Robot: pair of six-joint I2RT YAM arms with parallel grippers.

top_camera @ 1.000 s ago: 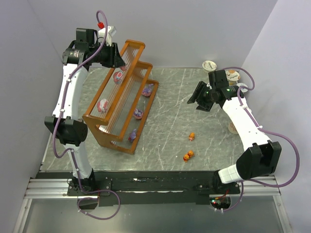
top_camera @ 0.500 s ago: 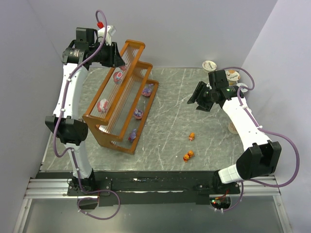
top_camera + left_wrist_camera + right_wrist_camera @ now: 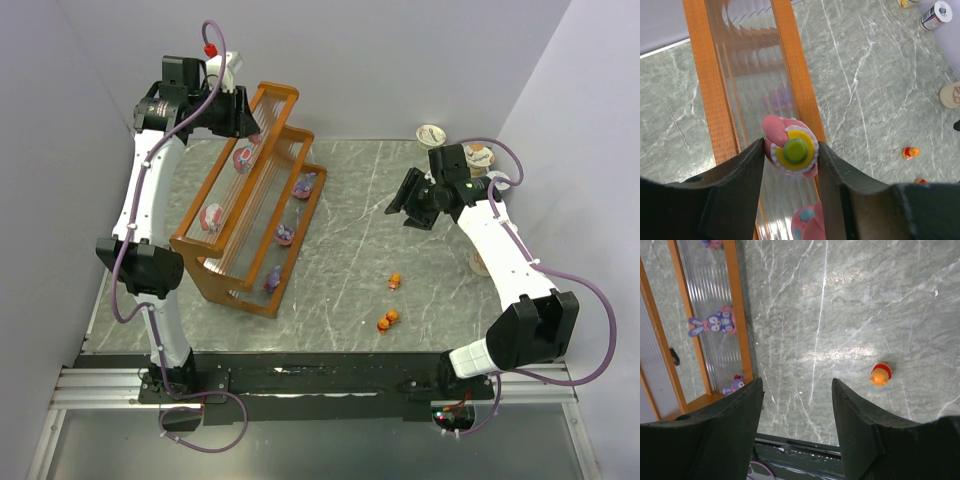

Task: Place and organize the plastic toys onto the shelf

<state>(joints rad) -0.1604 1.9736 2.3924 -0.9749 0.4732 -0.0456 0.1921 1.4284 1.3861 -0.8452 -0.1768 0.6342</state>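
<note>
Shelf (image 3: 255, 200) stood at table (image 3: 360, 250) left with three pink toys (image 3: 242, 158) on its top tier, three purple toys (image 3: 284, 234) lower, three orange toys (image 3: 394, 281) loose to its right, left gripper (image 3: 250, 128) over the top tier's far end.

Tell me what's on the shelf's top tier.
Three pink-red roundish toys sit on the shelf's top tier: one toy between the fingers of the left gripper, another close by it, and a third toward the tier's near end. The fingers cover the first toy's sides, so contact is hidden.

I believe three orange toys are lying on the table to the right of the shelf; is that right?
Yes: three orange toys lie on the table to the right of the shelf, as the top external view shows.
</note>
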